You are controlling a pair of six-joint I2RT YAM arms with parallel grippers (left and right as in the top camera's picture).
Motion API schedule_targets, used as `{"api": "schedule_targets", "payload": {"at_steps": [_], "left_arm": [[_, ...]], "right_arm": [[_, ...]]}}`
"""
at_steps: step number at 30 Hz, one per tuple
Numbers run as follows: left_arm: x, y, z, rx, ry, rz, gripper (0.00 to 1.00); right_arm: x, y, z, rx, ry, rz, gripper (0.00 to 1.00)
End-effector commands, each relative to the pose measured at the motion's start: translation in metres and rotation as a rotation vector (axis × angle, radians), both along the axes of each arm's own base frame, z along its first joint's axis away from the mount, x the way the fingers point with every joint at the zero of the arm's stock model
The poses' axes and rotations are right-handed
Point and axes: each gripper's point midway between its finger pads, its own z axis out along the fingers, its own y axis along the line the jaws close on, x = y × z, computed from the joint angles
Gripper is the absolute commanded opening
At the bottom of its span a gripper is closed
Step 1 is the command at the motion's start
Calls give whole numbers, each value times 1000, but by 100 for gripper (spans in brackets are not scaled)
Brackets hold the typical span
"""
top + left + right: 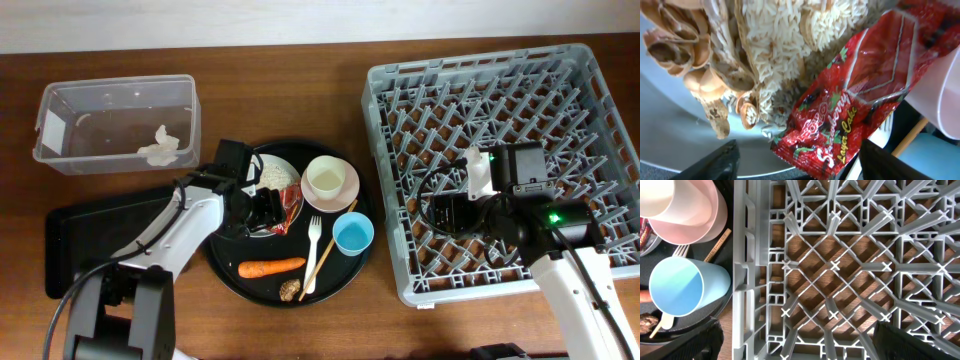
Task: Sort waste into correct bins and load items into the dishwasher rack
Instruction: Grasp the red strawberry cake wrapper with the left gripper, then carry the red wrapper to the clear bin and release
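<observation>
On the round black tray, a grey-white plate (268, 165) holds beige rice scraps (775, 45) and the red wrapper (850, 100). My left gripper (262, 208) is open just over the plate, and the wrapper's lower corner lies between its fingers (800, 167). A white cup (325, 178) sits in the pink bowl (350, 190). The blue cup (353, 235), white fork (314, 250), chopstick (330, 250), carrot (271, 267) and brown lump (290, 289) lie nearby. A white tissue (165, 150) is in the clear tub (115, 120). My right gripper (797, 345) is open over the grey rack (500, 160).
The flat black tray (90, 225) lies at the left, under my left arm. The round black tray (230, 265) sits between it and the rack. In the right wrist view the rack's left wall (742, 280) stands beside the blue cup (677, 287).
</observation>
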Motion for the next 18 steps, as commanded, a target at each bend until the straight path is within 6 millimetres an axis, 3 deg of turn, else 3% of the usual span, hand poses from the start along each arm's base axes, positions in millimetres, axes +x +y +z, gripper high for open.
{"api": "schedule_targets", "payload": {"at_steps": [1, 4, 14, 18], "left_arm": [[-7, -10, -12, -12, 43, -14, 68], [-9, -11, -18, -10, 63, -15, 59], [-5, -11, -17, -15, 47, -14, 0], [2, -13, -9, -18, 19, -31, 0]], "right_arm": [[3, 1, 7, 11, -16, -9, 99], [3, 1, 7, 11, -16, -9, 99], [3, 1, 7, 11, -16, -8, 99], [3, 0, 7, 10, -16, -8, 99]]}}
